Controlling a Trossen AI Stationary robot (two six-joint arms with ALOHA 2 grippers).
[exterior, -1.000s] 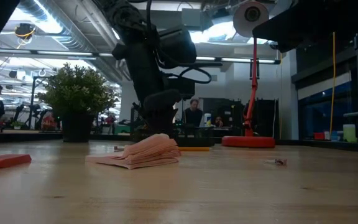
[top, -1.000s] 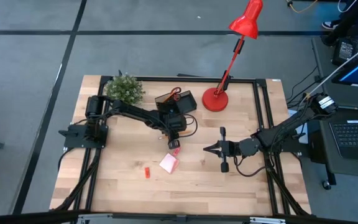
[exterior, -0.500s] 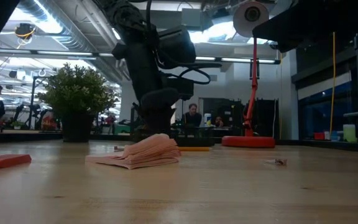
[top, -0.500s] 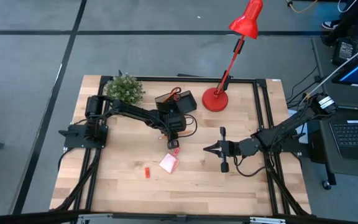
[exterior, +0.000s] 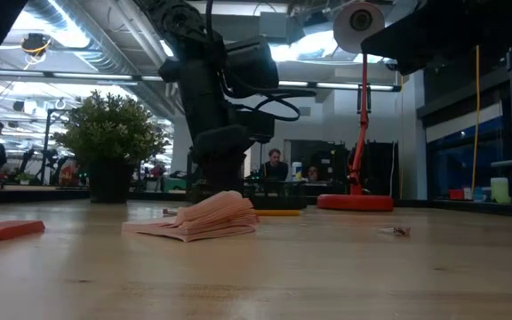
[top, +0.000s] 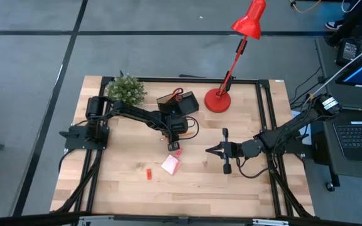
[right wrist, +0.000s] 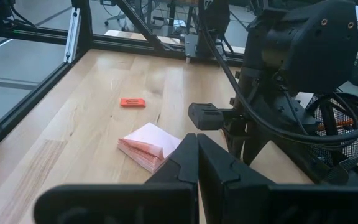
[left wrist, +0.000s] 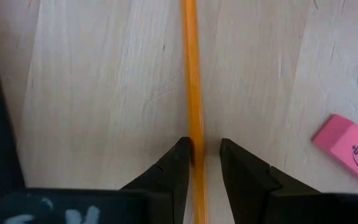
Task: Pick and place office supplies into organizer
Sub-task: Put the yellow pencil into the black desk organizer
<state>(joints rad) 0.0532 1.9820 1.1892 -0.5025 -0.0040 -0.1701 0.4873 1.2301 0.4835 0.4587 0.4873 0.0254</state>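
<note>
An orange pencil [left wrist: 193, 81] lies flat on the wooden table and runs between the two fingers of my left gripper [left wrist: 205, 149], which points down at it, open. My left gripper [top: 175, 145] stands mid-table, just in front of the black organizer [top: 182, 103]. The organizer holds red-handled scissors [top: 176, 95]. A pink eraser [left wrist: 348, 151] lies beside the pencil. A pink note pad [top: 170, 164] and a small red block [top: 148, 174] lie nearer the front edge. My right gripper [top: 208, 150] hovers shut to the right of the pad. My left gripper has one fingertip [left wrist: 182, 152] right against the pencil's side [left wrist: 194, 140], and the other fingertip stands clear of it. I cannot tell whether the near fingertip touches. The fingers come from above, and the pencil lies flat on the table along the gap.
A green potted plant [top: 126, 89] stands at the far left. The red lamp's base [top: 217, 100] sits right of the organizer. Bare wood lies along the table's front [top: 187, 194]. In the low view a small scrap [exterior: 400, 231] lies on the table.
</note>
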